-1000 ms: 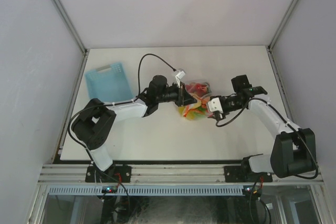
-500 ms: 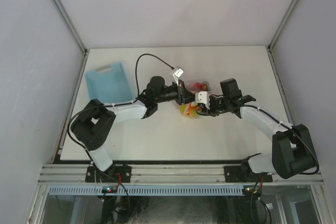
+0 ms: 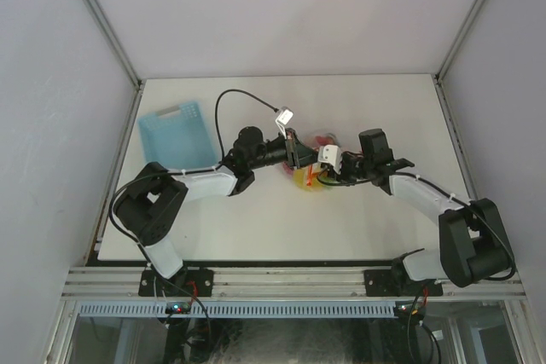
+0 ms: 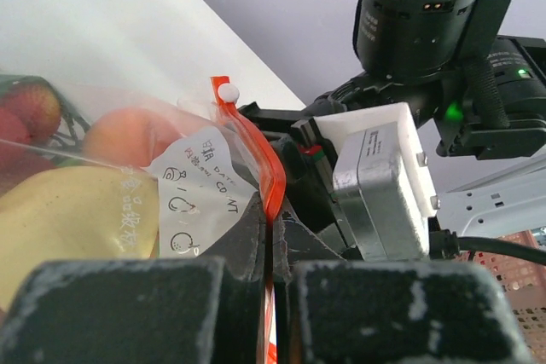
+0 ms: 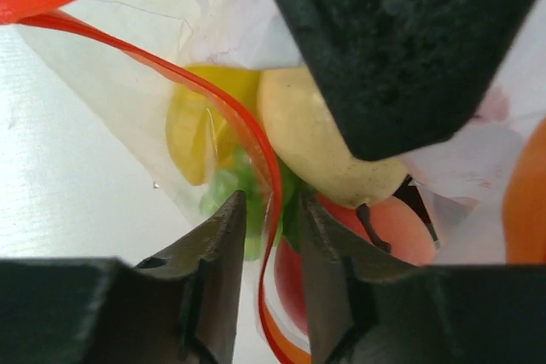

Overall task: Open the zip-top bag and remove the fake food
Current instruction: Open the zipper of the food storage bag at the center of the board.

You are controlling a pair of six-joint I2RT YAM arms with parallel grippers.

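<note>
Table [image 3: 256, 228]: zip-top bag [image 3: 311, 175] lies mid-table, between both arms. Left gripper [image 4: 271, 221] is clenched on its lip. The right gripper [image 5: 273, 236] has its jaws slightly parted astride the red zip strip [image 5: 256, 138] (unpinched). Risk: the strip slips free on pulling, the bag drags, and the fake food [image 5: 328, 147] remains inside.

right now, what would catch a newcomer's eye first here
Dead centre lies the zip-top bag, bright with fake food. The left gripper pinches its red zip strip, and the right gripper straddles that strip with open fingers. A light-blue basket sits far left.
</note>
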